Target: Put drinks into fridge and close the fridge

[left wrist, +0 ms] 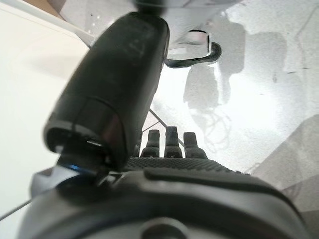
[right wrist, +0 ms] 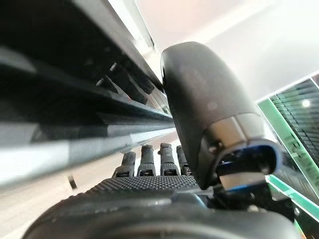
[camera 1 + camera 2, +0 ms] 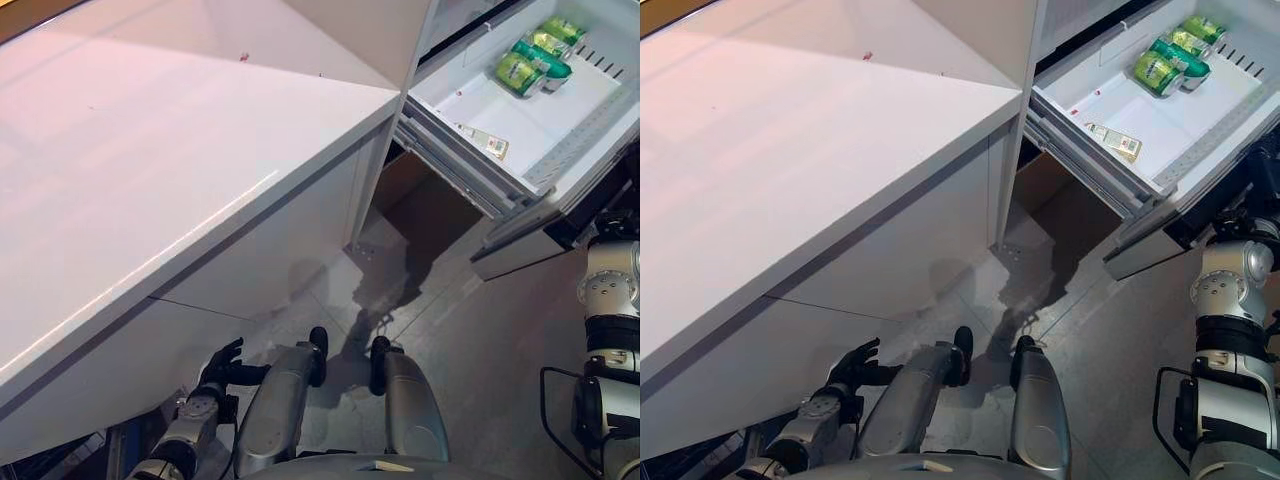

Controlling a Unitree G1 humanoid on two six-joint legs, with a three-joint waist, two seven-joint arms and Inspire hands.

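Drinks (image 3: 535, 57) lying in open fridge drawer (image 3: 560, 115), right hand (image 2: 164, 164) just below, fingers straight, left hand (image 3: 222, 365) relaxed, low.

The room is brightly lit, and the white counter (image 3: 150, 170) shines so strongly that its top is almost washed out, with a faint pink tone. Beside the counter, the open fridge drawer (image 3: 530, 120) is lit evenly, and the green drinks (image 3: 535, 55) in it look clear. Below the counter, soft grey shadows lie on the pale floor (image 3: 450, 330), and the space under the drawer is dark. In the left wrist view the left hand (image 1: 124, 94) is a blurred dark mass, and glare whitens the floor past it. In the right wrist view the right hand (image 2: 209, 114) is fairly sharp against dark drawer rails.
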